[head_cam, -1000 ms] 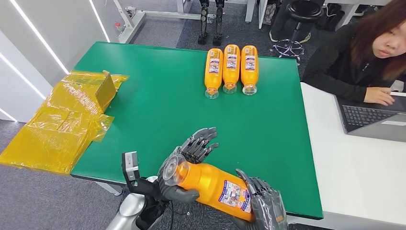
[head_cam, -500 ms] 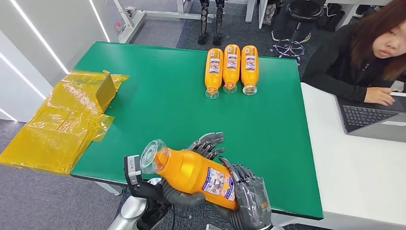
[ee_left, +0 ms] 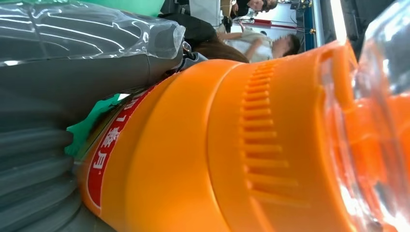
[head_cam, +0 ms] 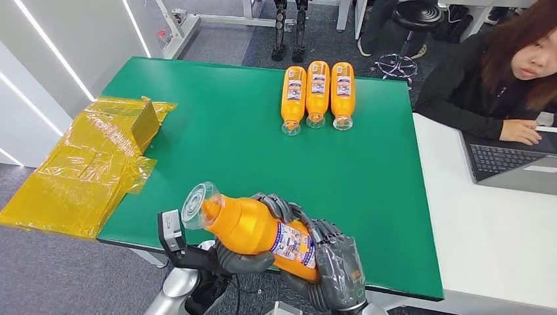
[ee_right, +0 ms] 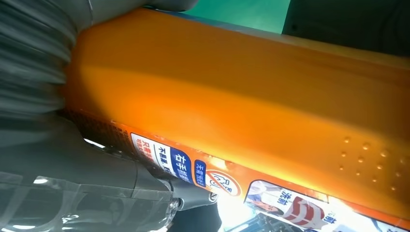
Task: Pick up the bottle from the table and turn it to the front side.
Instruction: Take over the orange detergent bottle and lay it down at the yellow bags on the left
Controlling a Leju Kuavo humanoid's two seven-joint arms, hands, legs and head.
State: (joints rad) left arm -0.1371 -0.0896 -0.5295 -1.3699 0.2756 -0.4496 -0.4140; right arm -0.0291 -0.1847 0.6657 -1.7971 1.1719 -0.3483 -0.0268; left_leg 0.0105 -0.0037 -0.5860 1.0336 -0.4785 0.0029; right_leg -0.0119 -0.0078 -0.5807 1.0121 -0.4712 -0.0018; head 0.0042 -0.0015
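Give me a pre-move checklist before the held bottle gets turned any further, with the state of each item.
1. Left hand grips the orange bottle from below near its neck end: ok.
2. Right hand wraps the bottle's base end: ok.
3. Bottle is off the green table, over its near edge: ok.
4. Label faces up toward the head camera: ok; whether this is the front side: cannot tell.
5. Three orange bottles lying side by side at the far edge are well away from the hands: ok.
6. Person sits at the laptop on the white table beside, away from the hands: ok.
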